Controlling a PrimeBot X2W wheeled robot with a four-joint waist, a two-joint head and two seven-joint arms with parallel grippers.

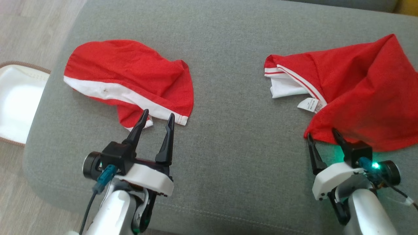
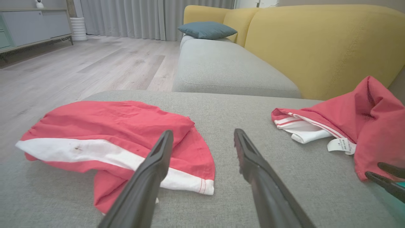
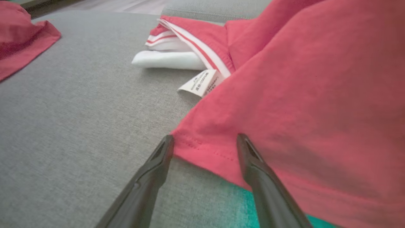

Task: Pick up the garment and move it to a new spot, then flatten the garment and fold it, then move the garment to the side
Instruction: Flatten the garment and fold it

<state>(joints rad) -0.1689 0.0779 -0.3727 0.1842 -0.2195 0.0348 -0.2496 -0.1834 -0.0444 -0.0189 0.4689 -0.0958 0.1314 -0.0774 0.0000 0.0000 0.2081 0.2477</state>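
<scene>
Two red garments lie on the grey cushion [image 1: 228, 137]. At the left is a crumpled red piece with a white band [image 1: 130, 78] [image 2: 110, 136]. At the right lies a red garment [image 1: 356, 91] [image 3: 300, 95] with white striped trim and a white label [image 1: 310, 105]. My left gripper [image 1: 158, 115] [image 2: 203, 133] is open, its tips at the near edge of the left piece, holding nothing. My right gripper [image 1: 321, 133] [image 3: 205, 136] is open at the right garment's near corner. The hem corner lies between its fingertips, ungripped.
A white pad with a brown rim [image 1: 16, 101] lies on the wooden floor [image 2: 79, 66] off the cushion's left edge. Beyond the cushion stands a yellow sofa [image 2: 316, 41] with a grey seat [image 2: 221, 66] and a blue pillow [image 2: 207, 30]. Bare cushion separates the two garments.
</scene>
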